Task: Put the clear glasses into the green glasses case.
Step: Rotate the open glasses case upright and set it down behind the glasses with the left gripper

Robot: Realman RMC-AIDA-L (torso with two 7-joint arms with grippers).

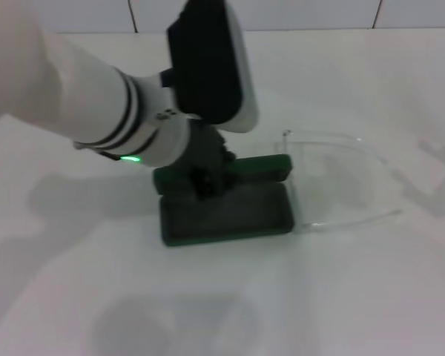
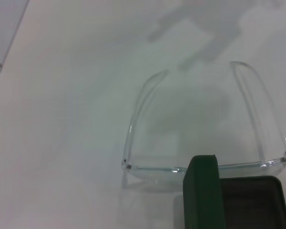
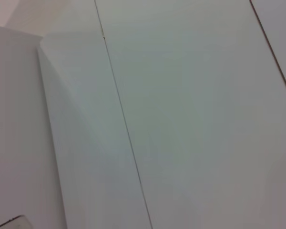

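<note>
The green glasses case [image 1: 226,216] lies open at the table's middle, its lid [image 1: 259,167] standing up along the far side and its dark lining showing. My left gripper [image 1: 206,178] reaches down from the left and sits at the lid's left part, right over the hinge side. The clear glasses [image 1: 295,185] rest on the table just right of the case, front against its right end and both arms unfolded, pointing away to the right. The left wrist view shows the clear glasses [image 2: 152,168] behind the lid edge [image 2: 202,191]. My right gripper is out of view.
The white table [image 1: 356,297] spreads all around the case, with a tiled wall [image 1: 304,13] along its far edge. The right wrist view shows only pale flat panels with seams [image 3: 124,124].
</note>
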